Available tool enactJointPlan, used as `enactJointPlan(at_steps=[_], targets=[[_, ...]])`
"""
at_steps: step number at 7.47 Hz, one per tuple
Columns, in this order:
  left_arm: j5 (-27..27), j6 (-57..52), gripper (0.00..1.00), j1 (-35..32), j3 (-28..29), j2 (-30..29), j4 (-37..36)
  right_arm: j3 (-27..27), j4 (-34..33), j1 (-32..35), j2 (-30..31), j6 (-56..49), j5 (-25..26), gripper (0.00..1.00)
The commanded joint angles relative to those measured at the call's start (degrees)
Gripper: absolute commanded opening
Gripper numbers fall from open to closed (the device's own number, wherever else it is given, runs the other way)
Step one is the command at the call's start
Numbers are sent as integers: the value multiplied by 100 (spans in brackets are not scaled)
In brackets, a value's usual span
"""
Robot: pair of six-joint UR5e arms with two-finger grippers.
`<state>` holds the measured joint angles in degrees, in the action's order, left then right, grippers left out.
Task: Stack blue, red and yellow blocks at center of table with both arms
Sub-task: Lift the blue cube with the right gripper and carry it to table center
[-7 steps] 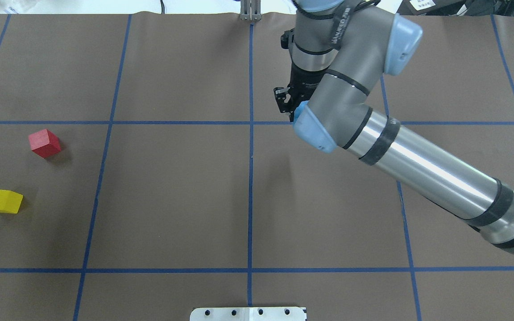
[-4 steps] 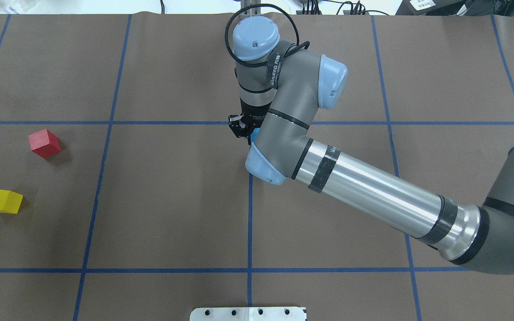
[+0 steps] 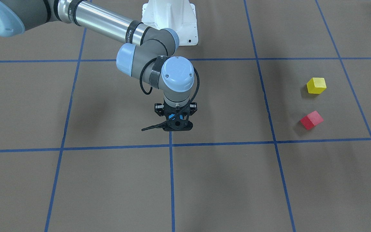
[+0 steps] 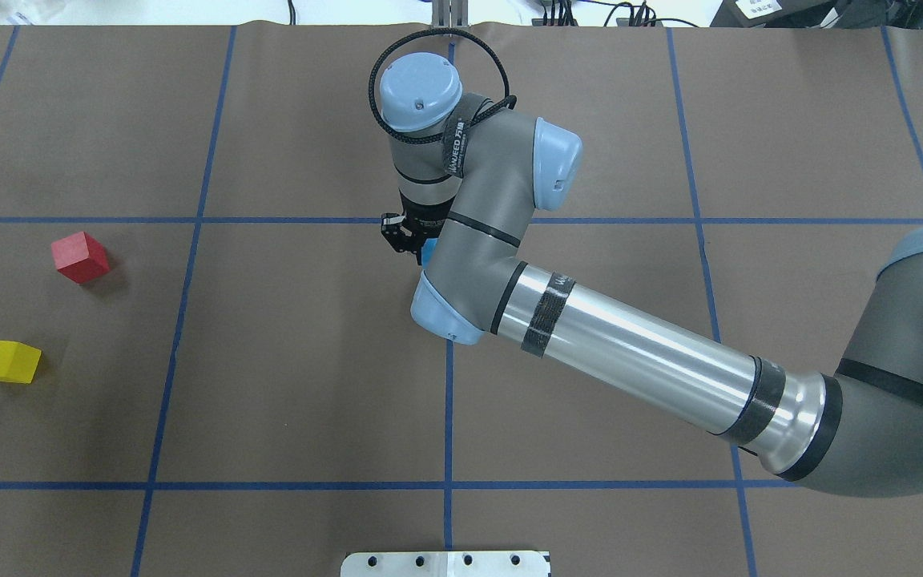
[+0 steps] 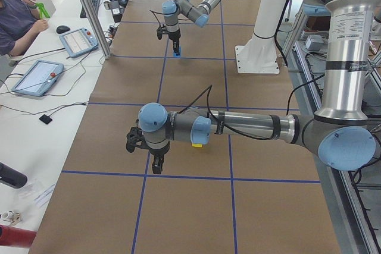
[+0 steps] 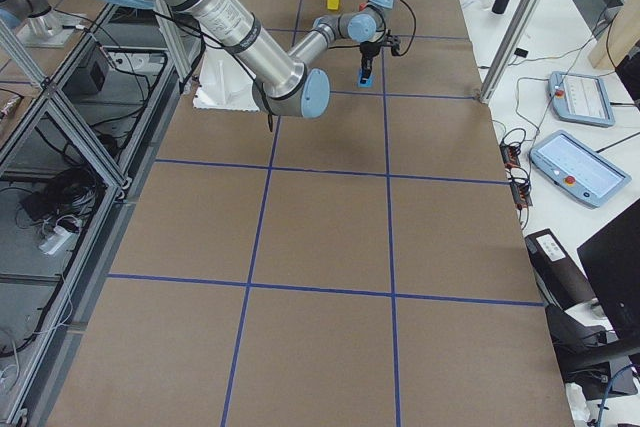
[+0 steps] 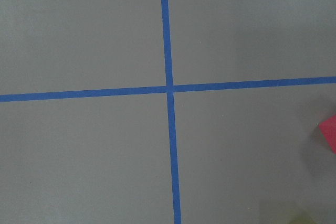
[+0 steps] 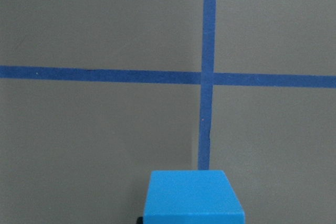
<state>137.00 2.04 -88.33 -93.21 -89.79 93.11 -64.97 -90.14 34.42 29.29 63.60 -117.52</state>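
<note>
Yellow block (image 4: 5,361) and red block (image 4: 80,257) are lying near each other at the left of the table (image 4: 285,361). Just beside the central tape crossing, the right gripper (image 4: 413,244) is clenching the blue block (image 4: 428,253), a cube with no longer side, facing square to the lines. Whether the left gripper (image 5: 156,166) is gaping or closed, I cannot tell.

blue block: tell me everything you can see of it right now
The blue block is a plain, matte sky-blue cube with crisp edges and no markings. It sits square in the right gripper, which looks shut on it, though the wrist view shows no fingers. It is low over the table; whether it touches the surface is unclear. It lies just short of a blue tape crossing. Overhead, the right arm hides all but a sliver.
</note>
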Motion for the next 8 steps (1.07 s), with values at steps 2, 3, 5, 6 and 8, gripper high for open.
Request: enactJointPlan(at_steps=[2, 3, 5, 6, 8], targets=[[2, -19, 100, 0, 22, -3, -3, 28, 58, -22, 32, 511, -34, 0], [2, -45, 100, 0, 91, -29, 6, 28, 58, -31, 50, 530, -43, 12], [-6, -37, 100, 0, 110, -56, 6, -16, 76, -110, 190, 513, -17, 72], [-6, -37, 100, 0, 110, -65, 6, -33, 84, -119, 226, 452, -8, 85], [-6, -37, 100, 0, 110, -65, 6, -148, 504, -128, 419, 425, -25, 99]])
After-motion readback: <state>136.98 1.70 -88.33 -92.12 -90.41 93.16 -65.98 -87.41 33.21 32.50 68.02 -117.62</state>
